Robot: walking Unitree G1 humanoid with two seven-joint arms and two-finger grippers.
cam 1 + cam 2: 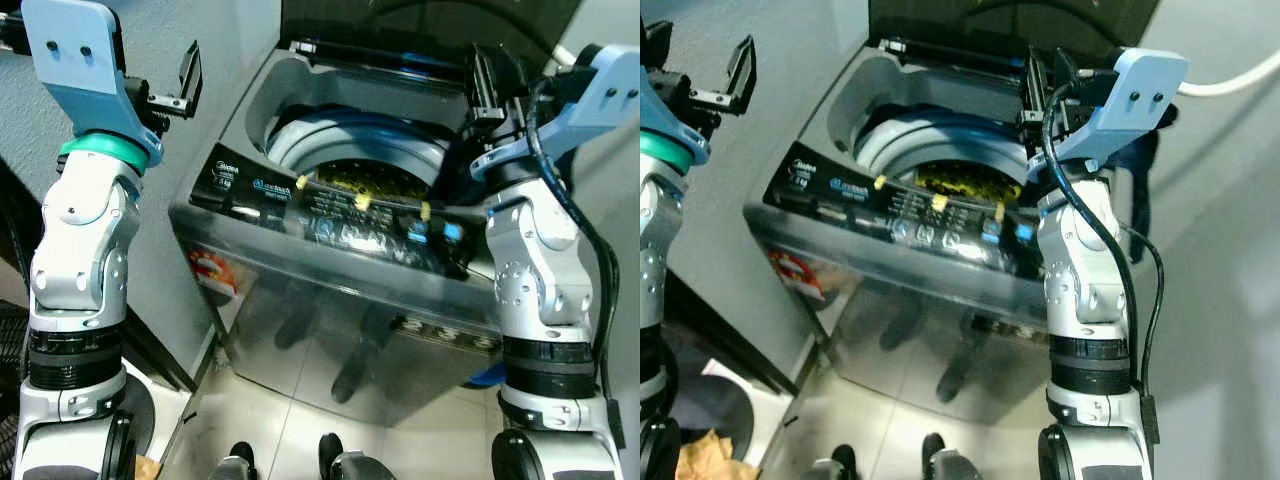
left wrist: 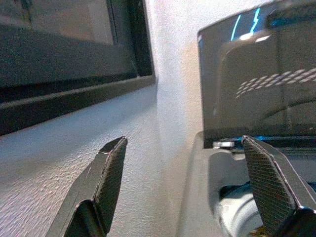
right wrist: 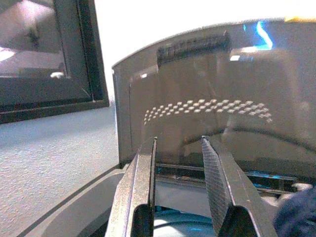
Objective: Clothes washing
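1. A top-loading washing machine [image 1: 330, 250] is seen right in front, its lid [image 3: 207, 113] swung up and standing open against the wall behind.
2. Inside the drum [image 1: 365, 180], something yellow with a dark pattern [image 1: 965, 183] can be made out at the bottom (probably laundry, but too little of it is shown to be sure).
3. The left gripper [image 1: 178, 85] is held up beside the machine's left rear corner, near the wall [image 2: 74, 148], with its fingers [image 2: 111, 173] spread wide apart and nothing between them.
4. The right gripper [image 3: 177, 182] is raised over the right rear of the tub opening, its fingers set a narrow gap apart, empty, pointed toward the upright lid.
5. A dark blue cloth [image 3: 296, 212] is glimpsed at the edge of the right wrist view, close to that gripper.
6. Handling guess: clothes would be expected to be soft, light and floppy, so a pinch on a bunched fold should work better than an edge (a loose edge tends to slip out).
7. The lid would be judged stiff and light, hinged at the back; its ribbed grip strip [image 3: 192, 45] near the top edge looks like the place to be taken hold of.
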